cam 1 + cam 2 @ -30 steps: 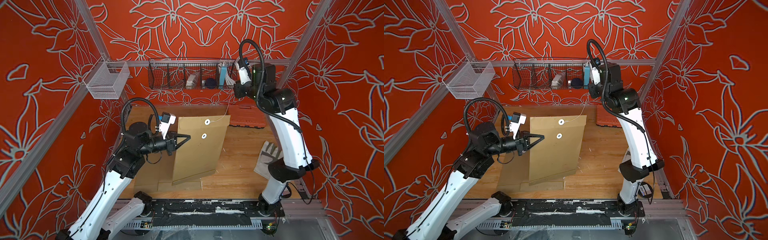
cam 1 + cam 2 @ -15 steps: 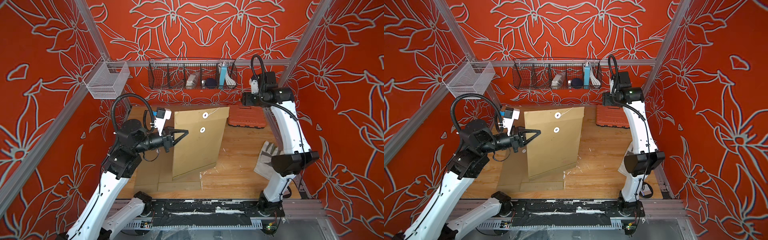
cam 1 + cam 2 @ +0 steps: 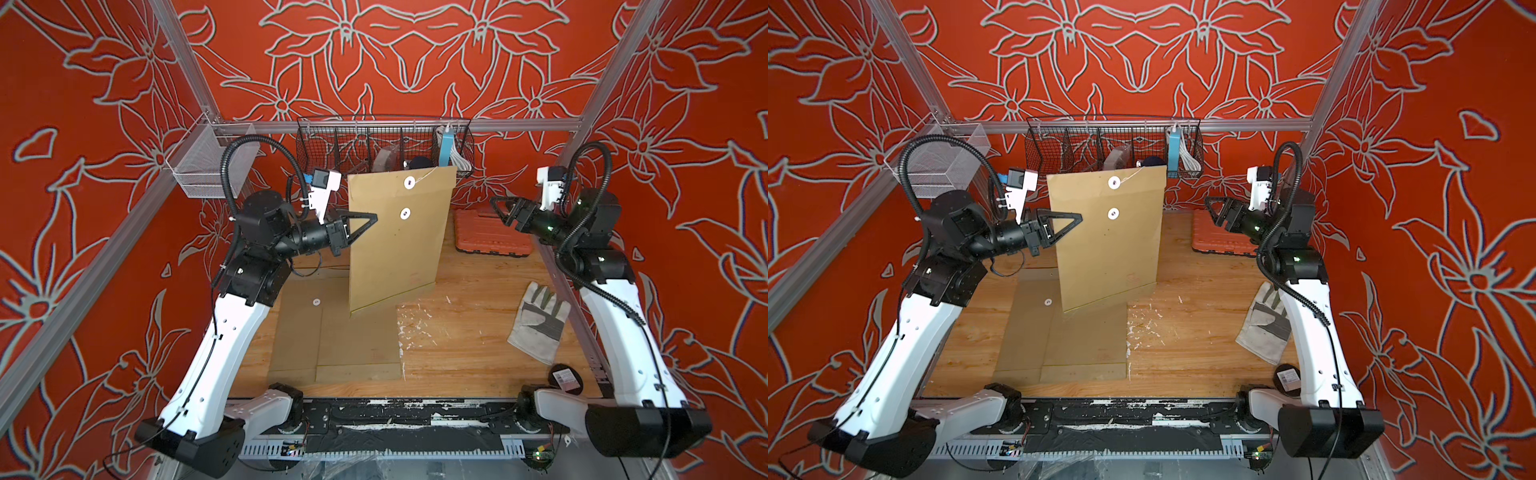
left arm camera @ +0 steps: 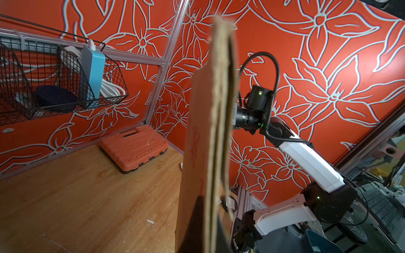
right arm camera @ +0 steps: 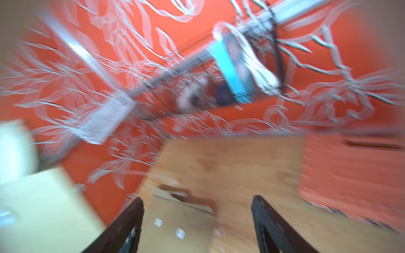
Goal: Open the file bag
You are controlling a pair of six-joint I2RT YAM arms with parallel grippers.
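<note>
The file bag point(image 3: 399, 249) point(image 3: 1108, 249) is a brown paper envelope with two white string discs, and it hangs upright above the table. My left gripper point(image 3: 368, 224) point(image 3: 1073, 222) is shut on its left edge. In the left wrist view the bag point(image 4: 210, 131) stands edge-on between the dark fingers of that gripper point(image 4: 208, 227). A thin string runs from the upper disc point(image 3: 409, 181) towards the bag's top right corner. My right gripper point(image 3: 500, 208) point(image 3: 1214, 208) is open, to the right of the bag and apart from it. The right wrist view is blurred, with nothing between the spread fingers point(image 5: 135, 210).
Other brown envelopes point(image 3: 332, 332) lie flat on the wooden table under the bag. An orange tool case point(image 3: 490, 237) sits at the back right, with a work glove point(image 3: 540, 324) and a black disc point(image 3: 565, 378) on the right. A wire basket point(image 3: 382, 145) and a mesh bin point(image 3: 208, 166) hang on the walls.
My right arm came down from beside the wire basket to the right side and its gripper opened. My left gripper raised the bag and turned it more upright.
</note>
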